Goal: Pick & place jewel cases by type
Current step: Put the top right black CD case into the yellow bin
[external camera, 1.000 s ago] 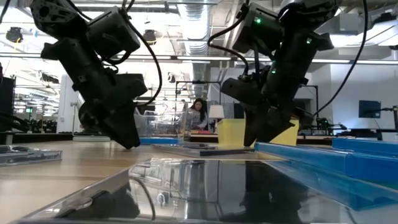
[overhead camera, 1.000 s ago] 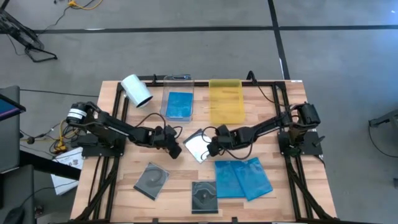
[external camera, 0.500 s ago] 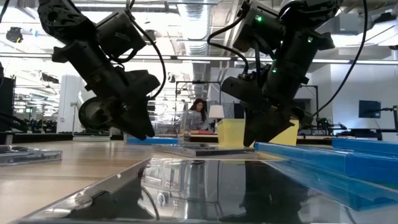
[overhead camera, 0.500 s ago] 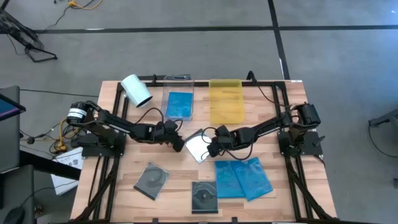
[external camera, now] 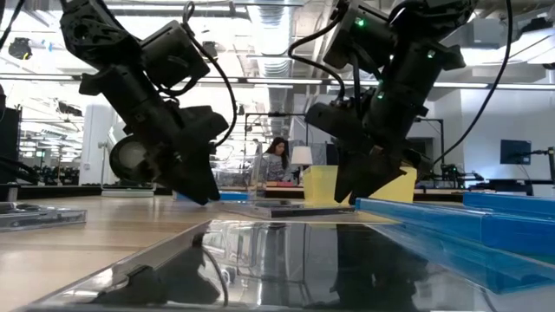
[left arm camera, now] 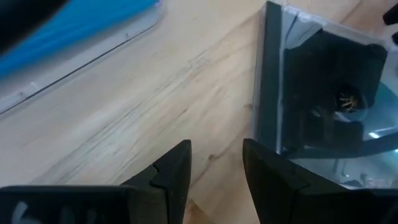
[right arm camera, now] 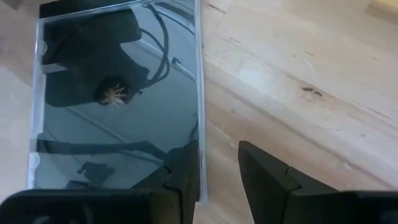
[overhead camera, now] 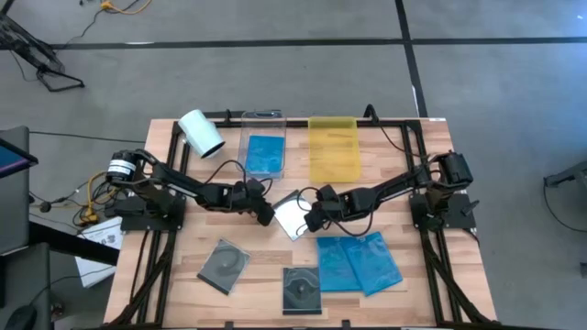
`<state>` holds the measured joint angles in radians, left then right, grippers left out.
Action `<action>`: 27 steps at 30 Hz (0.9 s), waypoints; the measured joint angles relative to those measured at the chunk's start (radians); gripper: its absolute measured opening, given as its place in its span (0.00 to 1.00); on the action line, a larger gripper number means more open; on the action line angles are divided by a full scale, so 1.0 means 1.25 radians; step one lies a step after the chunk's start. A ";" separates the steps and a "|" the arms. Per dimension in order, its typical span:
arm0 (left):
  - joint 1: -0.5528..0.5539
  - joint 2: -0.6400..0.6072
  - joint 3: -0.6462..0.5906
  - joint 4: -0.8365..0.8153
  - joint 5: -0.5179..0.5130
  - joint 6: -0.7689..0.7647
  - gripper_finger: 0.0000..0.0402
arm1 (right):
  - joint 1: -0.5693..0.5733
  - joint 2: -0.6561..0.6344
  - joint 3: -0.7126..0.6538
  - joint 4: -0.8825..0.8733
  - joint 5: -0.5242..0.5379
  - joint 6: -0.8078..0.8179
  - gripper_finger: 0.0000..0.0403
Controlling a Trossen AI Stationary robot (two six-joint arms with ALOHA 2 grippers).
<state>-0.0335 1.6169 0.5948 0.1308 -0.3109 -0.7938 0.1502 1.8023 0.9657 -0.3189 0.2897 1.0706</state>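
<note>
A: Flanking the clear case mid-table, L gripper and R gripper sat low at opposite edges.
B: Fingers?
A: Both part-open, gripping nothing; R's straddled the case's edge.
B: Other cases?
A: Two blue by the R arm, two grey at the front, one blue in the clear tray.

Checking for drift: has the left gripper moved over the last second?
Yes. The left gripper has crept right, away from the white roll and toward the clear jewel case mid-table.
</note>
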 joint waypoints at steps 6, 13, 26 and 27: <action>0.000 0.000 0.000 -0.006 0.023 0.020 0.34 | 0.000 0.000 0.000 0.006 0.000 -0.005 0.27; -0.001 -0.001 0.001 -0.021 0.056 0.040 0.34 | -0.007 0.000 0.000 0.011 0.000 -0.007 0.27; -0.046 -0.008 0.002 -0.035 0.057 0.031 0.34 | -0.012 0.000 0.000 0.009 0.026 0.042 0.27; -0.047 -0.008 0.002 -0.035 0.060 0.030 0.34 | -0.012 0.000 0.000 0.006 0.027 0.046 0.27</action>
<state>-0.0917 1.6073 0.5968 0.0868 -0.2355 -0.7559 0.1349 1.8024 0.9657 -0.3113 0.3231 1.1287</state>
